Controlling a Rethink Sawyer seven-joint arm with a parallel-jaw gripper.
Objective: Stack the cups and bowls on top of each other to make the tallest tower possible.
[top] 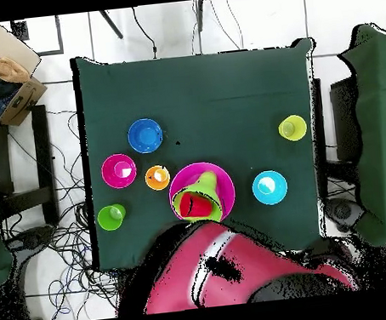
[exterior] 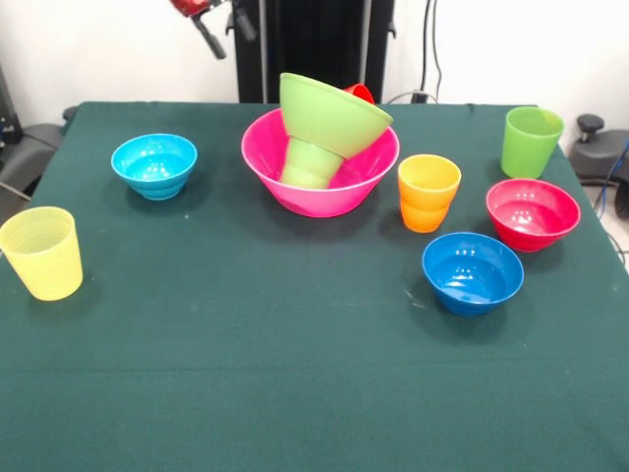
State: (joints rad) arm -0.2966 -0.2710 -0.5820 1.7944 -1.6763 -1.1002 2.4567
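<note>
The large pink bowl [exterior: 314, 197] stands at the table's far middle. Inside it the small green cup [exterior: 310, 162] stands upside down. The lime green bowl [exterior: 334, 110] rests tilted on that cup. The red cup [exterior: 361, 93] peeks out behind the lime bowl's rim. From overhead the red cup [top: 194, 207] and the lime bowl [top: 203, 184] lie within the pink bowl [top: 223, 181]. My gripper [exterior: 228, 32] is open and empty at the top edge, above and left of the stack. Loose cups are yellow [exterior: 42, 253], orange [exterior: 428, 192] and taller lime green [exterior: 532, 141].
A light blue bowl [exterior: 154, 164] stands left of the stack. The magenta bowl [exterior: 532, 212] and darker blue bowl [exterior: 473, 271] stand at the right near the orange cup. My red arm [top: 225, 270] covers the table's near edge in the overhead view.
</note>
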